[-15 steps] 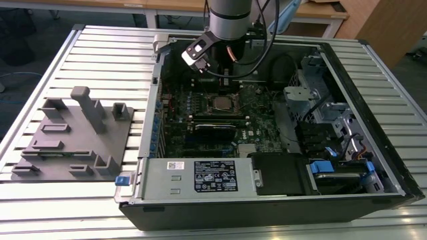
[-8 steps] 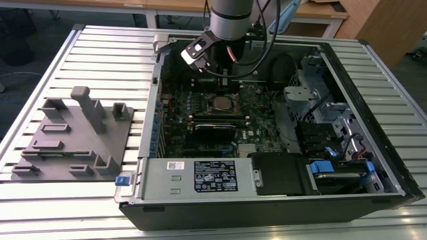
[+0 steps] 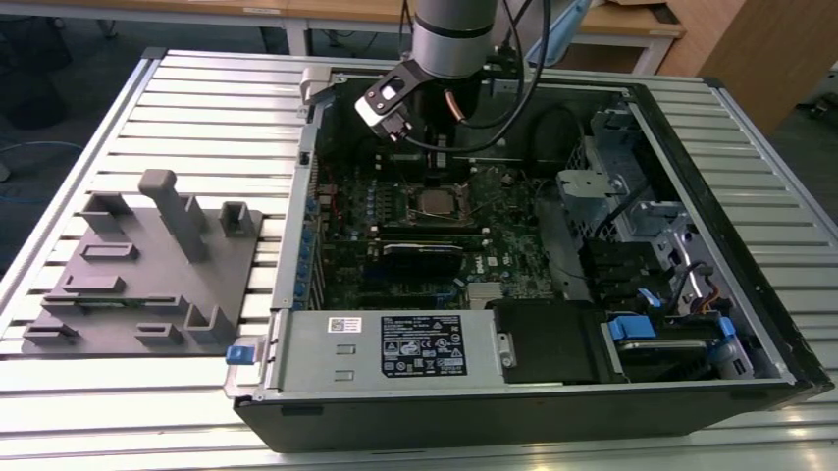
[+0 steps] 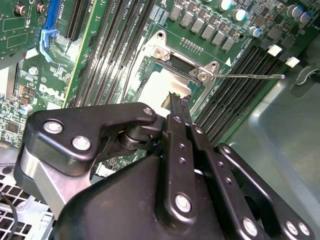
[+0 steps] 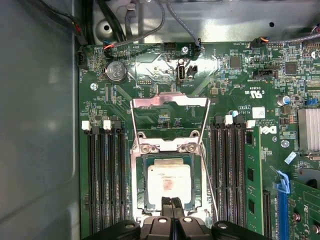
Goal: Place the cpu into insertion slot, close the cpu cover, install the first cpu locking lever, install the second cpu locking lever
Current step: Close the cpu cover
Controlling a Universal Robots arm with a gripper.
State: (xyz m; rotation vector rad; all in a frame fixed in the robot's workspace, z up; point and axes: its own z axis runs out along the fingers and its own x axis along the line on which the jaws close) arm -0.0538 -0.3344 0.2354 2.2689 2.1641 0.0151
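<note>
Sitting in one insertion slot (image 5: pixel 142 185), one cpu (image 5: pixel 168 180), cover (image 5: pixel 170 99) raised

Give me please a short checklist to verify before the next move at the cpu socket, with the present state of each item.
1. The cpu lies flat in the insertion slot: ok.
2. The cpu cover is closed: not ok. It is folded open, away from the slot.
3. The locking lever is released: ok. It stands free beside the slot.
4. Position of the second lever: cannot tell.
5. The gripper is shut and holds nothing: ok.
6. The gripper is clear of the cpu: cannot tell. It stands at the cpu's edge opposite the cover's hinge.
</note>
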